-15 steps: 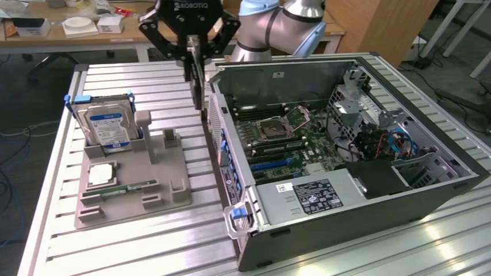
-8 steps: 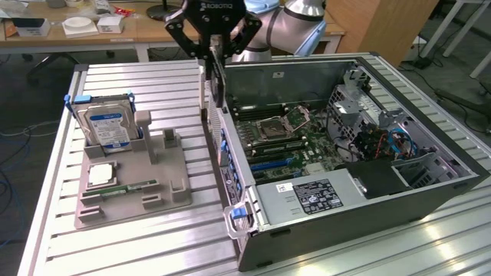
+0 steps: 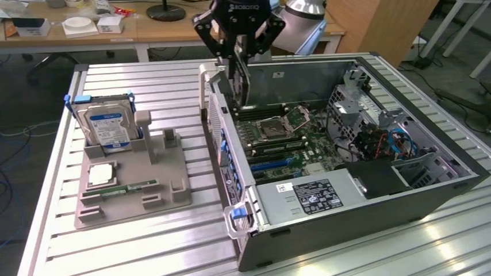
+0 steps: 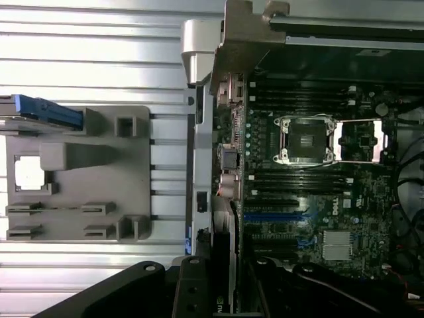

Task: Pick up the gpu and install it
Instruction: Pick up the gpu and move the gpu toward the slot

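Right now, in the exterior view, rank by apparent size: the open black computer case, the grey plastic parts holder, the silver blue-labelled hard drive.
1. open black computer case
2. grey plastic parts holder
3. silver hard drive

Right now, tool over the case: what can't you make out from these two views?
- The gpu's faces and bracket: exterior view, the card hangs near edge-on in the tool.
- The tool's upper body: exterior view, cut off by the top edge.
- Gap from the gpu down to the motherboard: wrist view, the card is seen edge-on from above.
- Text on the power supply label: exterior view, too small to read.
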You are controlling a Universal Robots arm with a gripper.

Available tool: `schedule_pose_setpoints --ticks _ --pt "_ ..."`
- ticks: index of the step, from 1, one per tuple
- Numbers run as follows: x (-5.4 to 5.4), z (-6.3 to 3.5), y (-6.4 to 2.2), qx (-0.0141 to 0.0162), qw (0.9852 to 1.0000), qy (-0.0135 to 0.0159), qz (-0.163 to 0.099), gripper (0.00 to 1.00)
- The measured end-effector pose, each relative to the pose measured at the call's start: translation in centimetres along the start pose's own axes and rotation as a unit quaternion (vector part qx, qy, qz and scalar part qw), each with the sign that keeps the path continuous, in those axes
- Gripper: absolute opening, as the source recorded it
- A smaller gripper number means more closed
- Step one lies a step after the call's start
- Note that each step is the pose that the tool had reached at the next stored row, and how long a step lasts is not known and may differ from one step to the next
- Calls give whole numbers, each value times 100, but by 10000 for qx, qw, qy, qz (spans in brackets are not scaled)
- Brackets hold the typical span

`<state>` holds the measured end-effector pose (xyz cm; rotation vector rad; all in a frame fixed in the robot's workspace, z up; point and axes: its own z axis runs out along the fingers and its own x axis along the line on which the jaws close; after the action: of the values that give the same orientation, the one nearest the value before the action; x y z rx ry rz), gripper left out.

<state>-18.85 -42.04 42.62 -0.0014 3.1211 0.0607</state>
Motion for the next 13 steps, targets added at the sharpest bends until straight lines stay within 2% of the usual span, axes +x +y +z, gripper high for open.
schedule_pose_setpoints --ticks 6,13 --pt "-181 16 -1 0 10000 -9 0 27" --pt "-491 32 -1 0 10000 -13 1 27"
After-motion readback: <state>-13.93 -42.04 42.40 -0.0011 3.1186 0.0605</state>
